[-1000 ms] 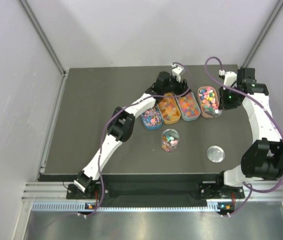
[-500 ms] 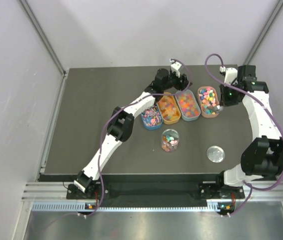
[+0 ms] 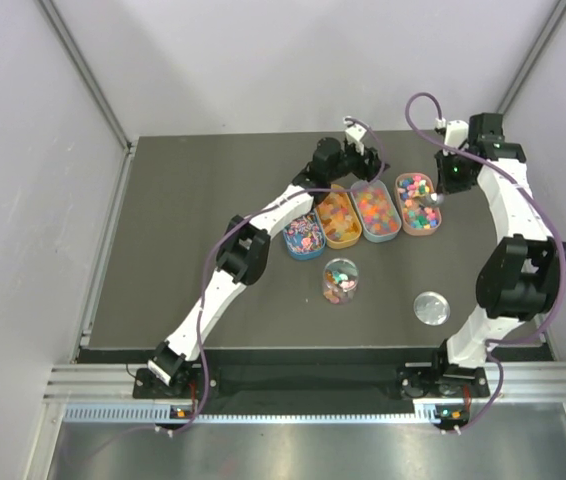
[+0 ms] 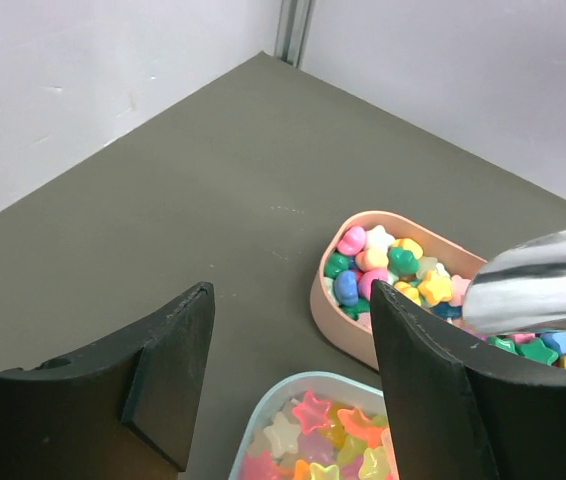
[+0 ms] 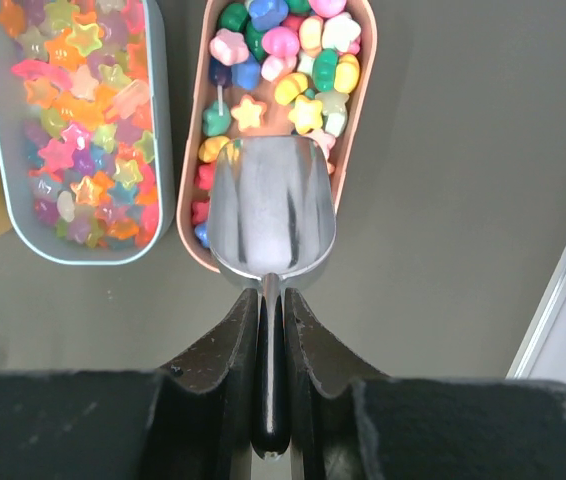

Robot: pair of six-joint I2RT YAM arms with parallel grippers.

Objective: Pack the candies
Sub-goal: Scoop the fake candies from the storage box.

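The candies [image 5: 281, 62] lie heaped in four oval trays set side by side in a row on the far half of the dark worktop [image 3: 193, 200], a little right of its middle. From the left arm's side the trays are a small blue tray [image 3: 304, 238] of pink and purple pieces, an orange tray [image 3: 338, 218] of orange-yellow ones, a pale blue tray [image 5: 159, 150] of star shapes and a salmon-pink tray [image 5: 203, 160] of mixed stars and rounded sweets. More candies sit in a clear round jar [image 3: 340, 281], which stands apart from the row toward the near edge, in front of the orange tray. Its round lid [image 3: 431, 307] lies flat closer to the right near corner. A shiny metal scoop [image 5: 273, 215] hangs over the end of the salmon-pink tray, its hollow turned up toward the wrist camera and showing bare metal. Whether its lip touches the sweets cannot be told. The right gripper [image 5: 271, 305] is clamped on the scoop's thin dark handle, its fingers pressed against both sides. The left gripper [image 4: 293, 315] hovers above the far ends of the pale blue and salmon-pink trays, its two black fingers well apart with nothing between them.
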